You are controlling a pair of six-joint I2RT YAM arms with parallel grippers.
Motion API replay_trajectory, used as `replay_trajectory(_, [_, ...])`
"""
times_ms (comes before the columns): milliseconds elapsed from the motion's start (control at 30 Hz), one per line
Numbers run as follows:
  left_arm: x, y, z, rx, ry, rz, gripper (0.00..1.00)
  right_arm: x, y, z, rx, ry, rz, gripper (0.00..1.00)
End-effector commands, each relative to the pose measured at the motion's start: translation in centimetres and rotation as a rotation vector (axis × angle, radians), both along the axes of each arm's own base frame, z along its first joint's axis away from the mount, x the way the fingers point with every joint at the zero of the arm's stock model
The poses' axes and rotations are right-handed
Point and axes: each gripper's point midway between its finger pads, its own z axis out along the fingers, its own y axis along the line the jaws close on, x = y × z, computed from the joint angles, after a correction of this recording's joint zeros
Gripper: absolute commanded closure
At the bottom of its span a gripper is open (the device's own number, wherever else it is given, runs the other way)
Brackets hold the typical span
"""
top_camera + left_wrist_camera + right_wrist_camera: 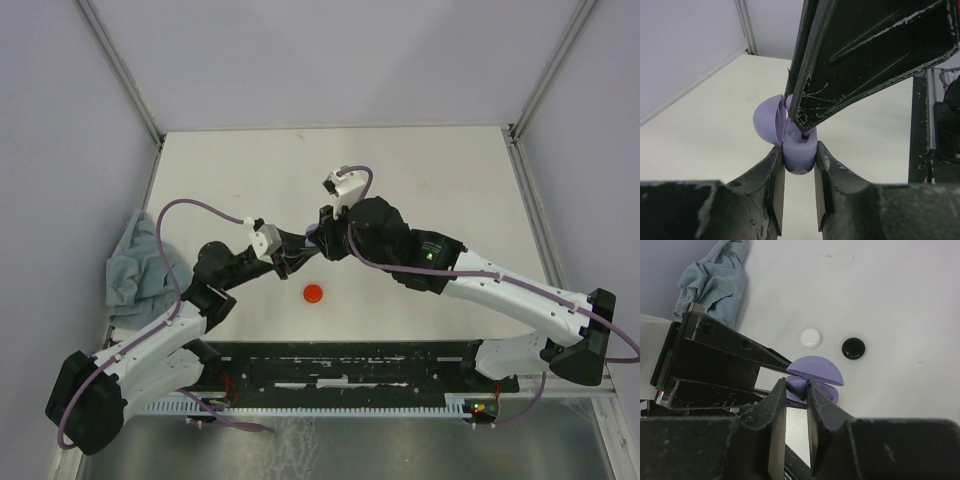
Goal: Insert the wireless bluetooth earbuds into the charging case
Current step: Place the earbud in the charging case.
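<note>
Left wrist view: the left jaws pinch the lavender charging case (799,160) by the two sides of its base, near the middle of the counter (715,140), with the lid (767,122) swung open to the left. Right wrist view: the right jaws, almost pressed together, reach over the open case and nip a small lavender piece, judged to be the lavender earbud (796,386). Treat bud and case as light, rigid, glossy plastic that will likely slip or pop free rather than bend. Hold the bud by its body and the case by the sides of its base, clear of the hinge. Hidden from you: the wells inside the case, masked by the right fingers (865,55); the bud's outline and whether it is seated; and, in the top view, the case itself, covered by both wrists. A white case (811,337), black case (853,348) and red case (314,293) lie on the counter, with a blue cloth (715,280) at the left edge.
</note>
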Motion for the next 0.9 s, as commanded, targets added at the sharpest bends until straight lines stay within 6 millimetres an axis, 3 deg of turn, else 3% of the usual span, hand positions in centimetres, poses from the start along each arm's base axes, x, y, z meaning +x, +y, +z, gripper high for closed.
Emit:
replay_trajectory(0, [0.4, 0.4, 1.7, -0.044, -0.040, 0.029, 0.97, 0.3, -0.7, 1.3, -0.002, -0.044, -0.024, 0.75])
replay_trajectory(200, [0.4, 0.4, 1.8, -0.052, -0.034, 0.030, 0.97, 0.0, -0.1, 0.7, -0.004, -0.022, -0.002, 0.71])
replay_trajectory(367, [0.3, 0.4, 1.9, -0.056, -0.031, 0.027, 0.97, 0.0, 0.3, 0.9, 0.007, -0.015, -0.002, 0.57])
replay_trajectory(467, [0.4, 0.5, 1.9, -0.058, -0.026, 0.034, 0.97, 0.2, -0.3, 1.7, 0.024, -0.031, -0.027, 0.47])
replay_trajectory(700, [2.1, 1.1, 1.1, -0.044, 0.034, 0.130, 0.97, 0.7, -2.4, 2.8, -0.018, -0.072, -0.082, 0.38])
replay_trajectory(867, [4.5, 2.0, -0.4, -0.004, 0.126, 0.259, 0.97, 1.8, -5.2, 0.7, -0.128, -0.035, -0.146, 0.34])
